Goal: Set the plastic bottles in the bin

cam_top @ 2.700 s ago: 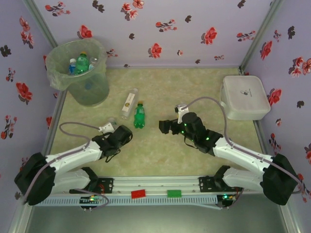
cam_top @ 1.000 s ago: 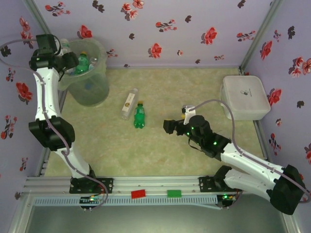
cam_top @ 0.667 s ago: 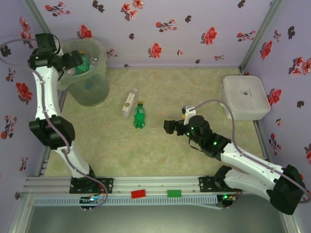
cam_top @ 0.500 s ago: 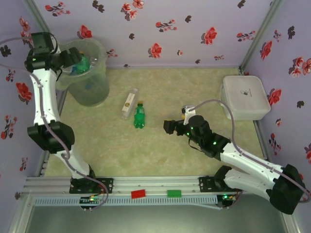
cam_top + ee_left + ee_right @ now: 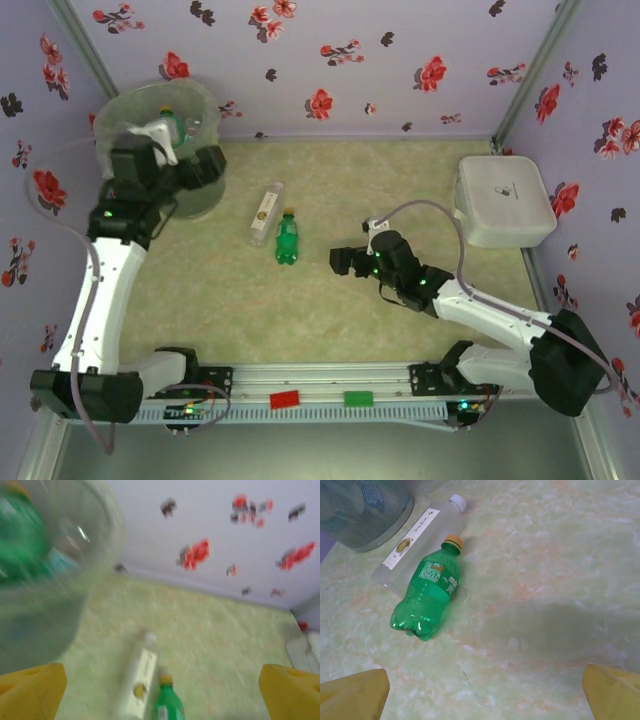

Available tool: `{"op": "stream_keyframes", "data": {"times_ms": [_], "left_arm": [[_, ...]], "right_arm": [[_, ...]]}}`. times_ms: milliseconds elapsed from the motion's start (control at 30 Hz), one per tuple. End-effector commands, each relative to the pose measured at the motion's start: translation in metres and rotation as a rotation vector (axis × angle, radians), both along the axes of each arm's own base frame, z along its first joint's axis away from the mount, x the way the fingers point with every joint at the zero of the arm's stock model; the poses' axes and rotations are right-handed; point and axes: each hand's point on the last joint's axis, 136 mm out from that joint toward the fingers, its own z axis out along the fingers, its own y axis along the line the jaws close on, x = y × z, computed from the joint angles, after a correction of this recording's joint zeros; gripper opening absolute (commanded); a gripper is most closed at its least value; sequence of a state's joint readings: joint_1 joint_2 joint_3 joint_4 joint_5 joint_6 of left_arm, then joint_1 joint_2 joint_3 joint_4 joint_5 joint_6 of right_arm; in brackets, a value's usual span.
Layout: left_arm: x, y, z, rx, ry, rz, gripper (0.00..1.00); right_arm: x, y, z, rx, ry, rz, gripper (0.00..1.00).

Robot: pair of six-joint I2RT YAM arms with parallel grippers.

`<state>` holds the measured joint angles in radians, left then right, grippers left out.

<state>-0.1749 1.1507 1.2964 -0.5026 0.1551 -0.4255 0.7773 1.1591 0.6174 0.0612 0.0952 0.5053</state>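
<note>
Right gripper (image 5: 340, 262): lower centre of the frame, jaws wide apart, nothing between them.
Bottles on the desk (image 5: 400, 180): two, lying side by side at centre left.
Green bottle (image 5: 287, 238): one, yellow cap, nearer.
Clear bottle (image 5: 266, 212): one, white cap, close beside the green one.
White box (image 5: 505, 200): one, right edge.
Left gripper (image 5: 205, 165): upper left, against the bin's wall, jaws apart and empty.
Bin (image 5: 205, 100): one, far left corner.
Bottles in the bin: a green one (image 5: 170, 122) on top, full count cannot be told.
</note>
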Motion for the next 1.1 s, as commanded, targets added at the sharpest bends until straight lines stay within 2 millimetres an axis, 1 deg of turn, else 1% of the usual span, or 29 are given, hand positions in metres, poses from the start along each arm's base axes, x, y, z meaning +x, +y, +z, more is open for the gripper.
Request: {"op": "stream_keyframes", "data": {"times_ms": [0,167,300,400,500,600,767,900,1067], "left_arm": [[-0.006,-0.032,-0.035,-0.071,0.053,-0.055,0.97],[-0.020,-0.065,-0.097,-0.033,0.173,-0.093,0.94],[-0.030,-0.089,-0.144,0.038,0.272,-0.118,0.91],[-0.036,-0.104,-0.173,0.110,0.345,-0.131,0.89],[-0.040,-0.119,-0.195,0.179,0.383,-0.148,0.88],[-0.039,-0.130,-0.216,0.243,0.429,-0.155,0.87],[-0.031,-0.140,-0.248,0.336,0.506,-0.161,0.86],[-0.025,-0.148,-0.270,0.388,0.567,-0.168,0.84],[-0.019,-0.154,-0.288,0.414,0.600,-0.172,0.81]], "right_arm": [[0.011,0.008,0.014,0.059,0.019,-0.018,1.00],[0.021,0.001,0.004,0.046,0.089,-0.055,1.00],[0.028,-0.010,0.002,0.100,0.136,-0.097,1.00],[0.031,-0.018,0.001,0.131,0.161,-0.110,1.00],[0.034,-0.028,0.000,0.160,0.181,-0.132,1.00],[0.036,-0.038,0.001,0.186,0.190,-0.155,1.00],[0.036,-0.053,0.006,0.207,0.172,-0.191,1.00],[0.033,-0.063,0.006,0.208,0.159,-0.214,1.00],[0.028,-0.071,0.000,0.201,0.161,-0.230,1.00]]}}
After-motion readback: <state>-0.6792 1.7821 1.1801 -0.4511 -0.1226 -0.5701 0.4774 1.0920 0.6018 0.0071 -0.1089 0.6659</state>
